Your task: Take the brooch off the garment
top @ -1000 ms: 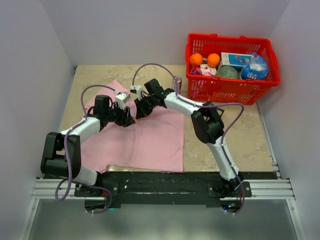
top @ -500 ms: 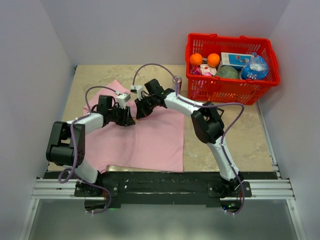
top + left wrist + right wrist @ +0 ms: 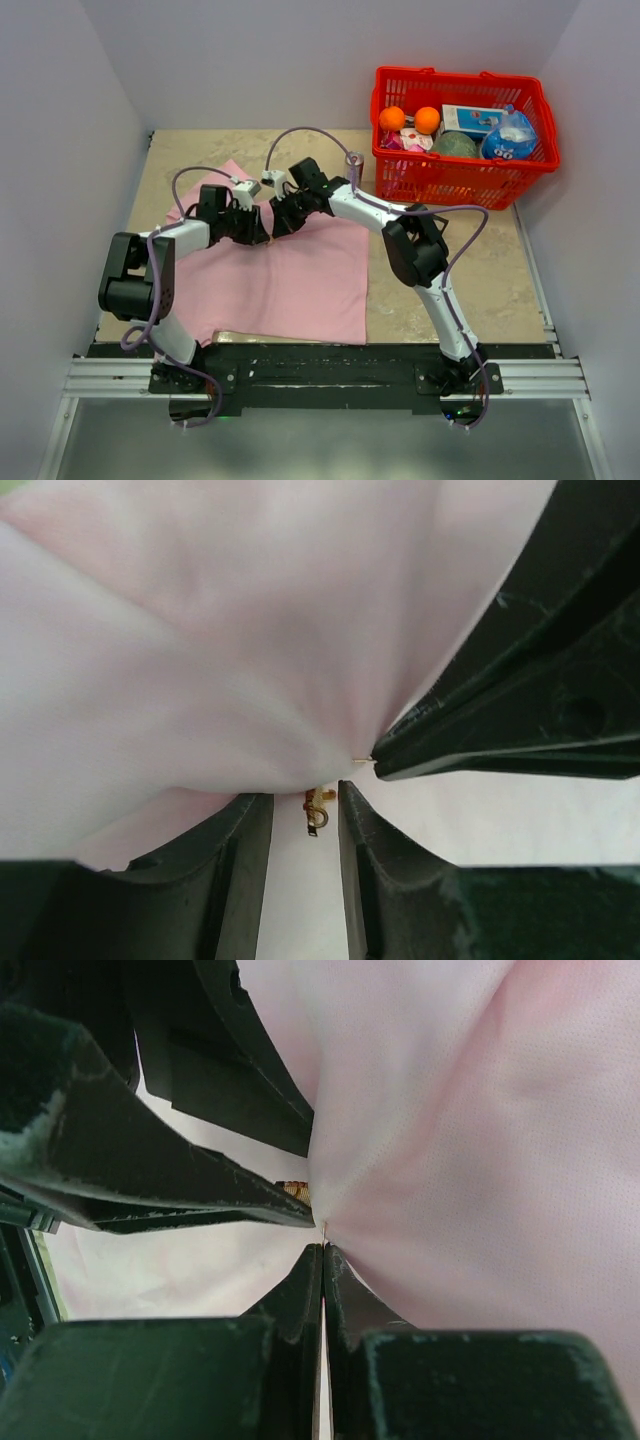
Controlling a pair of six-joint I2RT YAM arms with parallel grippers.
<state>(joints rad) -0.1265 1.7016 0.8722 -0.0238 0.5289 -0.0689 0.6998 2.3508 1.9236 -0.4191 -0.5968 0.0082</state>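
With the right gripper (image 3: 322, 1252) pinching the shirt (image 3: 450, 1110) and the left gripper (image 3: 305, 820) holding narrow jaws astride the brooch (image 3: 317, 808) at lower centre, closing askew could grab cloth and tear it.

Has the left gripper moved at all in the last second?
Yes. Against the red basket, the left gripper has edged right and away from the arm bases, toward the right gripper pinching the garment; its elbow swung inward.

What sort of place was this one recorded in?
Probably a lab test cell: plain white walls box in a beige tabletop, a metal mounting rail lines its near edge, and a red plastic basket stands far right.
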